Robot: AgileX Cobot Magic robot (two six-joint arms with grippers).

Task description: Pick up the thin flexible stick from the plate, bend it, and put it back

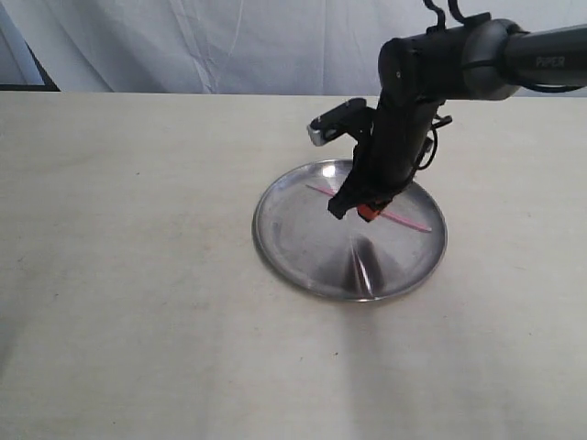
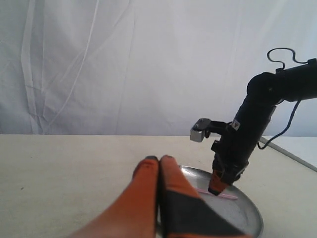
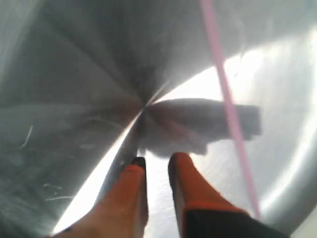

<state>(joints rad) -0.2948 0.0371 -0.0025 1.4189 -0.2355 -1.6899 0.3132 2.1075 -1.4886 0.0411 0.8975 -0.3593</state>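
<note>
Orange fingertips of your right tool (image 3: 157, 164) sit nearest the lens, with a narrow gap between them and nothing in it, low over the plate (image 3: 59, 99). Your thin flexible stick (image 3: 227, 99) lies flat on that plate, just beside the fingertips and not between them. In the exterior view it crosses the plate's far half. Your left tool (image 2: 158, 161) is pressed closed and empty, with the plate beyond it. Everything rests on the pale counter (image 1: 138, 275).

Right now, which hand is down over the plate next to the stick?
The right hand: it is low over the plate, beside the pink stick but not around it. The left hand is back from the plate, fingers closed.
</note>
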